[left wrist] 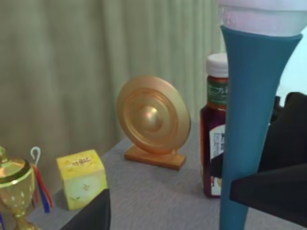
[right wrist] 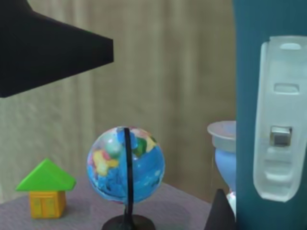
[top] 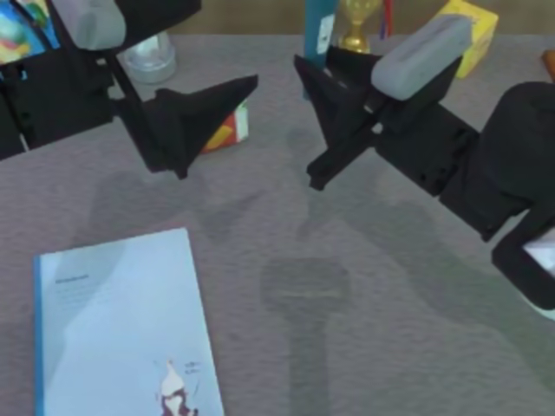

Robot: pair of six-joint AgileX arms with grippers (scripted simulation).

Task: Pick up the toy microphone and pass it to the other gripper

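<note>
The toy microphone (top: 318, 26) is held upright in my right gripper, teal handle down and white head up. Its white button strip (right wrist: 278, 120) fills the near side of the right wrist view. My left gripper (top: 218, 128) reaches in from the left, open, and its fingers (left wrist: 268, 191) are still short of the handle (left wrist: 249, 120). The other gripper (top: 305, 121), on my right arm, faces it from the right and is closed on the handle. One right finger (right wrist: 219, 213) sits just beside the handle. Only the right pair of fingers closes on the microphone. Its lower end is hidden.
A pale blue book (top: 121, 329) lies front left. A gold trophy (top: 355, 26), yellow cube (top: 473, 35), clear jar (top: 152, 56) and coloured block (top: 232, 128) line the back. A gold disc (left wrist: 151, 120), sauce bottle (left wrist: 216, 134), globe (right wrist: 125, 165) and toy house (right wrist: 45, 191) stand around.
</note>
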